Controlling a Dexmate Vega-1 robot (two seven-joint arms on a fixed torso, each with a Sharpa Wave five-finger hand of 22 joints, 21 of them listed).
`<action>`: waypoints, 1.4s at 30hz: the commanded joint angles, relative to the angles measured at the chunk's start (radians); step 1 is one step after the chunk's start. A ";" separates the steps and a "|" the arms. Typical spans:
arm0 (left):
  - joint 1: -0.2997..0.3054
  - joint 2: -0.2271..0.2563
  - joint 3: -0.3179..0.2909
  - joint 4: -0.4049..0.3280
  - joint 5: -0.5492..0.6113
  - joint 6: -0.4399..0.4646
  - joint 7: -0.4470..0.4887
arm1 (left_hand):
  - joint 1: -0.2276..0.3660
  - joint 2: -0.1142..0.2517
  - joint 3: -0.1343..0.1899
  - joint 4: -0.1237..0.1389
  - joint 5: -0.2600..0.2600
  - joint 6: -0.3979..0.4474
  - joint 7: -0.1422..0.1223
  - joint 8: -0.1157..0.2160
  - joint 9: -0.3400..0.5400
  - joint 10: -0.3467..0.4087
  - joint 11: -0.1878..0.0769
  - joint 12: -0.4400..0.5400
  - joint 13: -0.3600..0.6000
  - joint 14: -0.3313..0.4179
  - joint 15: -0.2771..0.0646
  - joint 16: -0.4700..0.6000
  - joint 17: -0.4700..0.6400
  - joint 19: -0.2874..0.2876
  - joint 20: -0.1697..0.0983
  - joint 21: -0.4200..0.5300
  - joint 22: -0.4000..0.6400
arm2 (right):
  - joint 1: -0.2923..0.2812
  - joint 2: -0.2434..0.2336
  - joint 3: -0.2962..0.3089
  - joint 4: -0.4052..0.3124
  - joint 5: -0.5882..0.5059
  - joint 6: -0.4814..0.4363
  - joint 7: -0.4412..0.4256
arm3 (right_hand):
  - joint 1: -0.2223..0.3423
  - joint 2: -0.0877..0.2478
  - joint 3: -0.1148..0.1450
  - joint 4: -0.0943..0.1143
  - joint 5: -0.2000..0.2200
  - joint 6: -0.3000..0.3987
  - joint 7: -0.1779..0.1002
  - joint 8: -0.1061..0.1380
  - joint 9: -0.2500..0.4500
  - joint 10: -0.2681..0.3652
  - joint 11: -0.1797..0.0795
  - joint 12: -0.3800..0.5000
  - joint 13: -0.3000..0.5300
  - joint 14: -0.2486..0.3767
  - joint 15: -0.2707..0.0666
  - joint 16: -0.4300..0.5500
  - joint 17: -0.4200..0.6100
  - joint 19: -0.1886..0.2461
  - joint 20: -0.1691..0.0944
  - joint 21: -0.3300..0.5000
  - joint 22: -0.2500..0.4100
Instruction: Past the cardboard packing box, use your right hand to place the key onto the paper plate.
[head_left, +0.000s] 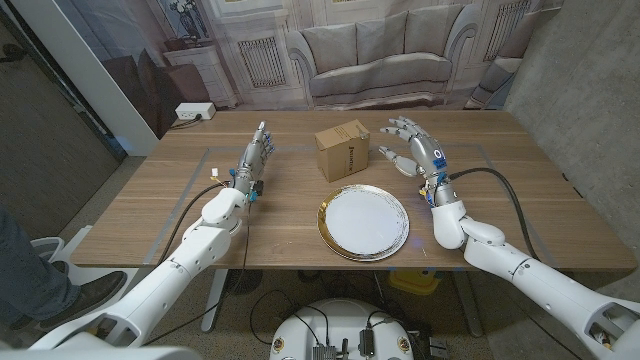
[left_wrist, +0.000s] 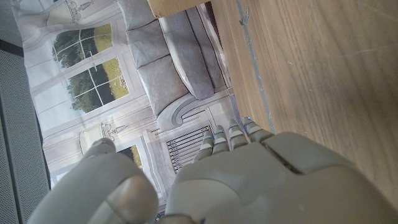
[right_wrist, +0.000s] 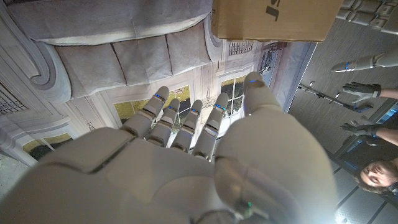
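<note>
Your table (head_left: 520, 215) carries everything here, a wooden top with a printed sofa backdrop (head_left: 360, 45) hanging behind its far edge. A white power strip (head_left: 193, 112) sits on the table's far left corner.

The plate (head_left: 364, 222) lies near your front edge, about midway between the two arms. Just beyond it stands the box (head_left: 343, 150), upright and closed; in the right wrist view the box (right_wrist: 273, 18) shows ahead of your fingertips.

Your left hand (head_left: 253, 160) is left of the box and well apart from it, fingers straight and close together, pointing toward the backdrop, holding nothing. In the left wrist view that hand (left_wrist: 249, 180) is mostly against the backdrop.

Your right hand (head_left: 412, 148) is raised just right of the box, fingers spread and slightly curled, palm toward the box. I can't make out the key anywhere: the fingers look empty, though the palm side is partly hidden. In the right wrist view your hand (right_wrist: 186, 162) is seen from the palm side, and a person (right_wrist: 373, 174) with gloved hands raised stands at the picture's edge.
</note>
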 joint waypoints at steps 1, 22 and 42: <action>0.007 -0.006 0.001 0.000 0.000 -0.009 0.003 | 0.004 0.001 -0.005 -0.002 -0.002 0.009 0.002 -0.003 0.006 0.001 0.000 -0.003 0.005 0.004 0.003 0.001 0.002 -0.006 0.003 0.001 0.006 | 0.028 -0.012 -0.034 0.007 -0.030 -0.036 -0.005 | 0.005 0.004 -0.004 0.001 0.003 0.011 0.001 0.005 0.002 0.001 -0.009 0.001 0.001 0.005 -0.090 0.005 0.006 0.005 -0.071 0.004 0.004; 0.031 0.004 -0.009 -0.020 -0.003 -0.013 0.011 | 0.005 0.003 -0.010 -0.002 -0.003 0.010 0.001 -0.004 0.006 0.001 0.001 -0.004 0.005 0.003 0.003 0.001 0.002 -0.006 0.004 0.002 0.006 | 0.086 0.011 -0.091 0.064 -0.061 -0.055 -0.036 | 0.021 0.011 -0.010 0.003 0.008 0.017 0.000 0.002 0.002 0.006 -0.019 -0.001 0.001 0.012 -0.101 0.005 0.007 0.016 -0.080 0.005 0.004; 0.045 0.015 -0.022 -0.033 -0.007 -0.014 0.018 | 0.006 0.005 -0.014 -0.002 -0.004 0.011 0.001 -0.005 0.006 0.001 0.000 -0.005 0.005 0.004 0.002 0.001 0.002 -0.007 0.005 0.002 0.006 | 0.132 0.030 -0.133 0.114 -0.066 -0.053 -0.055 | 0.042 0.023 -0.016 0.004 0.010 0.029 0.000 0.002 0.005 0.010 -0.029 -0.002 0.001 0.018 -0.113 0.007 0.009 0.022 -0.086 0.005 0.005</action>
